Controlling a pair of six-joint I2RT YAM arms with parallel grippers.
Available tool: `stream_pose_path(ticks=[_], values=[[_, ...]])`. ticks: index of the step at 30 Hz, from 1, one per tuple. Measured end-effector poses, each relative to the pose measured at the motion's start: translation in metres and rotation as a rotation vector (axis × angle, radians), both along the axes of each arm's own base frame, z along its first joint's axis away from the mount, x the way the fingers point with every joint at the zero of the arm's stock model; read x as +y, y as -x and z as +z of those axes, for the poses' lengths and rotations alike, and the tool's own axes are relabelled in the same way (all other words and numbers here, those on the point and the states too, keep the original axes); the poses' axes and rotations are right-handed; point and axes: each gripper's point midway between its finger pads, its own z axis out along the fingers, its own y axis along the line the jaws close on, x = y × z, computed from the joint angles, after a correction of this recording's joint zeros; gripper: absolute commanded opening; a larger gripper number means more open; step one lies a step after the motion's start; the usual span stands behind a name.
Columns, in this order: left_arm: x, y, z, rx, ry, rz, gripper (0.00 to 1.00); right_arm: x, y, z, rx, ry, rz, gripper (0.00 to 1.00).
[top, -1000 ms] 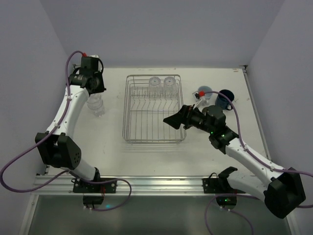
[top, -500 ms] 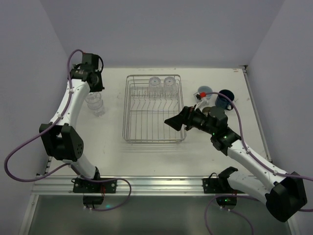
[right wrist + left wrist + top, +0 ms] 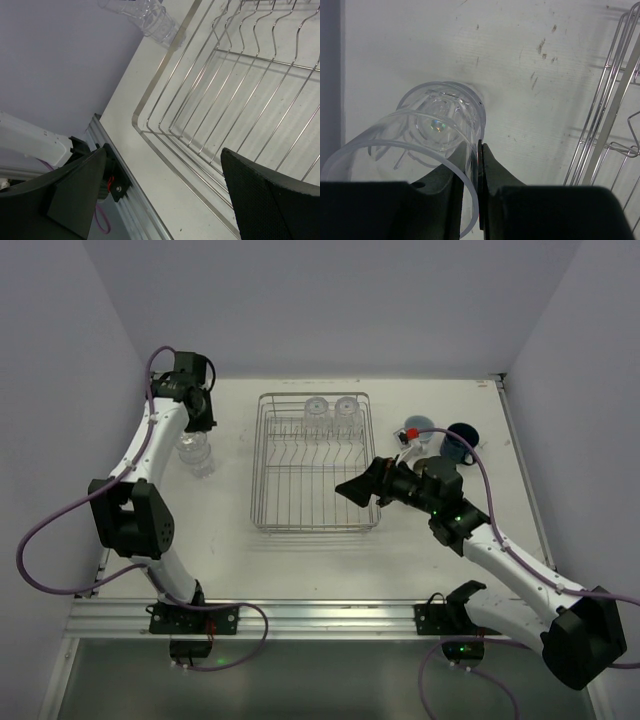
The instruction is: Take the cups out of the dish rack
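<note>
The silver wire dish rack (image 3: 257, 470) stands mid-table and holds two clear ribbed tumblers (image 3: 316, 408) (image 3: 346, 407) at its far end. My left gripper (image 3: 193, 422) is left of the rack, shut on the rim wall of a clear tumbler (image 3: 197, 456). In the left wrist view one finger is inside the tumbler (image 3: 432, 125) and one outside, at the gripper (image 3: 476, 146). My right gripper (image 3: 358, 490) is open and empty over the rack's near right corner. Its jaws stand wide apart in the right wrist view (image 3: 165, 190), above the rack wires (image 3: 225, 100).
A pale blue cup (image 3: 418, 426) and a dark blue mug (image 3: 461, 441) stand on the table right of the rack, behind my right arm. The rack's edge (image 3: 615, 100) is to the right of my left gripper. The side wall is close on the left.
My left arm's elbow has swung inward and the gripper has shifted slightly, still on the tumbler, which has moved down a little with it. The right arm has barely moved.
</note>
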Motion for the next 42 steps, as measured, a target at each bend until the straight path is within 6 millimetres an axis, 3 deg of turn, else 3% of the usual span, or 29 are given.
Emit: stream_pose_path(ticks=[4,19,26,29,32,34,37,39,42], values=[[0.000,0.000,-0.001,0.001,-0.001,0.000,0.19,0.000,0.000,0.000,0.000,0.000,0.000,0.99],[0.002,0.000,-0.002,0.005,-0.010,0.003,0.34,0.001,-0.002,-0.006,0.014,0.010,0.000,0.99],[0.001,0.000,0.007,-0.019,-0.002,-0.001,0.55,0.001,-0.004,-0.012,0.016,0.028,-0.002,0.99],[-0.010,-0.001,0.036,-0.107,0.048,-0.029,0.63,-0.001,-0.007,-0.016,0.005,0.054,-0.013,0.99],[-0.029,0.000,0.092,-0.289,0.106,-0.087,0.70,-0.006,-0.013,-0.022,-0.004,0.098,-0.040,0.99],[-0.050,0.007,0.133,-0.427,0.150,-0.154,0.74,-0.009,-0.019,-0.022,-0.011,0.132,-0.066,0.98],[-0.101,0.043,0.192,-0.655,0.272,-0.327,0.77,-0.012,-0.035,-0.014,-0.038,0.180,-0.111,0.91],[-0.127,0.071,0.204,-0.739,0.353,-0.440,0.79,-0.012,-0.051,-0.005,-0.063,0.217,-0.145,0.89],[-0.142,0.099,0.190,-0.776,0.440,-0.528,0.82,-0.012,-0.081,0.003,-0.085,0.299,-0.201,0.84]])
